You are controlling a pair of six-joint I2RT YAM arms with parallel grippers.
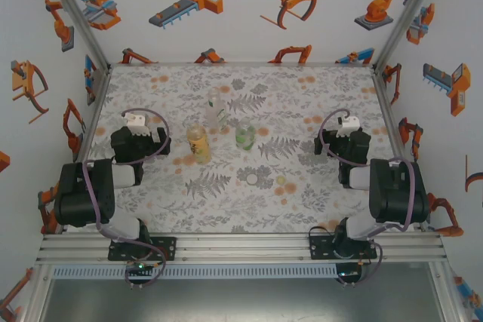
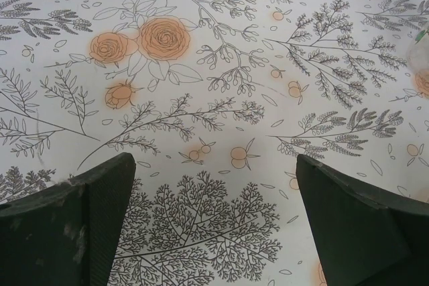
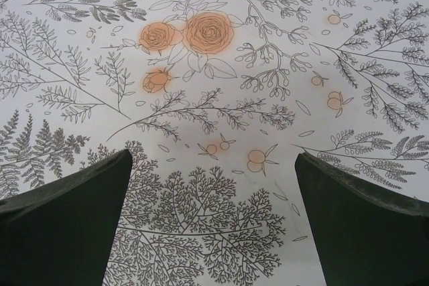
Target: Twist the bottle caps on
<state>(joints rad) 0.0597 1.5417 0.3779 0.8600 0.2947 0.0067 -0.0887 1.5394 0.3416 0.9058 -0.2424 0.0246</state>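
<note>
A floral-print tabletop [image 1: 302, 96] of orange roses and grey ferns is boxed in by white walls [image 1: 249, 28] bearing orange robot pictures. From above, the tall amber-liquid plastic bottle [image 1: 199, 143], slim clear plastic bottle [image 1: 215, 109] and short green plastic bottle [image 1: 244, 136] stand clustered mid-tabletop, between the arms. The wrist views bring the print close, with the left gripper [image 2: 214, 165] and right gripper [image 3: 213, 159] both spread wide above it.
</note>
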